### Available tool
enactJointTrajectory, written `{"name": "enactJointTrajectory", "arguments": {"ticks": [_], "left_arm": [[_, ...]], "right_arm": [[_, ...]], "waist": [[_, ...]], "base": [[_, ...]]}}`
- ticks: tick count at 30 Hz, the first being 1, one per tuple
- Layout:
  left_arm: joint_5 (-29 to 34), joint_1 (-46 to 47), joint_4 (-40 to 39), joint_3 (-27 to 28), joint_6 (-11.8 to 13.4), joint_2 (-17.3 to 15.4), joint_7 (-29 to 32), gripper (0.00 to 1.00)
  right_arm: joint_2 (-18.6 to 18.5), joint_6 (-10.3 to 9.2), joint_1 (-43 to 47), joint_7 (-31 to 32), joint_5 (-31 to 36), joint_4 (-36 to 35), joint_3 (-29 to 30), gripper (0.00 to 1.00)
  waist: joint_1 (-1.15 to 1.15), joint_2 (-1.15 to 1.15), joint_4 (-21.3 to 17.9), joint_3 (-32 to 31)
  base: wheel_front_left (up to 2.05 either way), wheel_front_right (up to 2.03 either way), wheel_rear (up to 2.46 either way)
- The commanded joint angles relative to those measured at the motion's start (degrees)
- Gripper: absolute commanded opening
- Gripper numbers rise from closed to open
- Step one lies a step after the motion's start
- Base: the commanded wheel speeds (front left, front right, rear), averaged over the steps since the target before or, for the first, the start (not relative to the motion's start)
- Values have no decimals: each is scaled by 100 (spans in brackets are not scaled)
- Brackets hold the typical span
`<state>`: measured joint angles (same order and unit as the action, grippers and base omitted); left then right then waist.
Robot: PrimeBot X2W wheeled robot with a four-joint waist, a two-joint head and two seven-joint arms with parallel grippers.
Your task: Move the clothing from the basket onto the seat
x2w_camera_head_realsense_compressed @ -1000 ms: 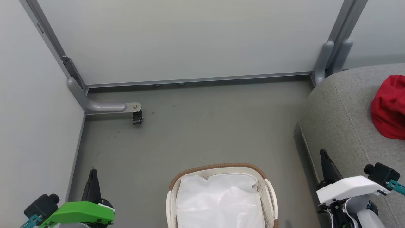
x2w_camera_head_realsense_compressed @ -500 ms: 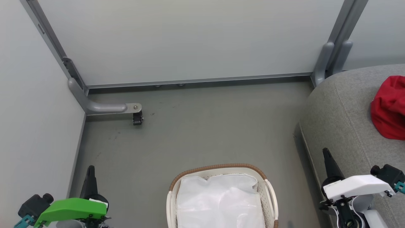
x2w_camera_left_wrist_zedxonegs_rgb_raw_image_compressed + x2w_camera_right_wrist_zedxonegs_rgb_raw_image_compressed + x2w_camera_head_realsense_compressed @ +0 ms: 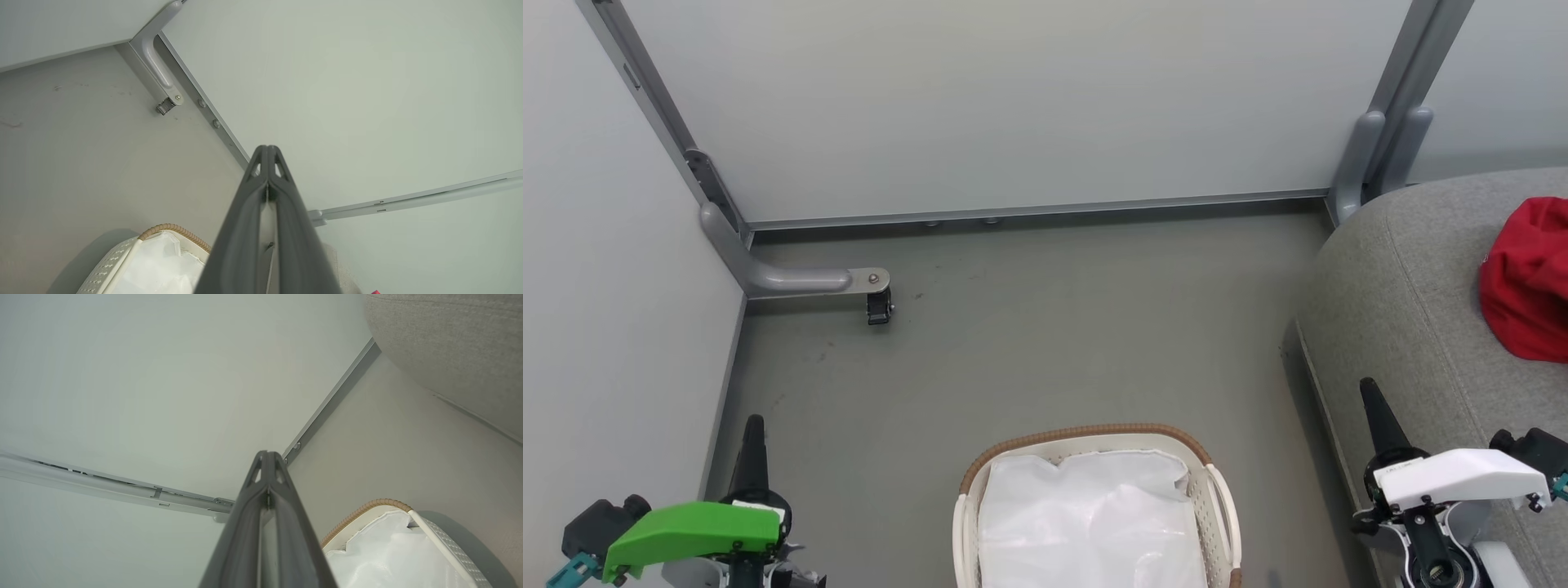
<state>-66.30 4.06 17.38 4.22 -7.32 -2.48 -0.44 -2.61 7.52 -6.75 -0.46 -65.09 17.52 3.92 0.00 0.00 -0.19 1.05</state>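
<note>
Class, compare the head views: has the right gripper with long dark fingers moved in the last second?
Yes. The right gripper has shifted rightward, away from the cream-white perforated basket toward the grey fabric seat.

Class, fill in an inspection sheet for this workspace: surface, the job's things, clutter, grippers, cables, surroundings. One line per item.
Surface: grey floor, bare, with faint scuff marks.
Job's things: basket stands on the floor, its white liner inside, no red seen in the part in view. Red clothing lies on the grey seat, cut off by the frame's right edge.
Clutter: nothing seen.
Grippers: left gripper and right gripper each have their fingers pressed together and hold nothing, one on either side of the basket.
Cables: nothing seen.
Surroundings: pale panels in grey frames; one frame foot carries a caster.
</note>
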Motion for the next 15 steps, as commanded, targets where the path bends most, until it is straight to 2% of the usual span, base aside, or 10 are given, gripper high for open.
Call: {"name": "enactJointTrajectory", "arguments": {"ticks": [1, 15], "left_arm": [[-165, 127, -66, 36, -16, -45, 42, 0], [-882, 179, -155, 95, -20, -50, 236, 0]], "right_arm": [[-35, -3, 10, 53, -168, -84, 32, 0], [-38, -3, 29, 248, -922, -169, 103, 0]], "waist": [[0, 0, 1, -2], [0, 0, 5, -23]], "base": [[0, 0, 0], [0, 0, 0]]}}
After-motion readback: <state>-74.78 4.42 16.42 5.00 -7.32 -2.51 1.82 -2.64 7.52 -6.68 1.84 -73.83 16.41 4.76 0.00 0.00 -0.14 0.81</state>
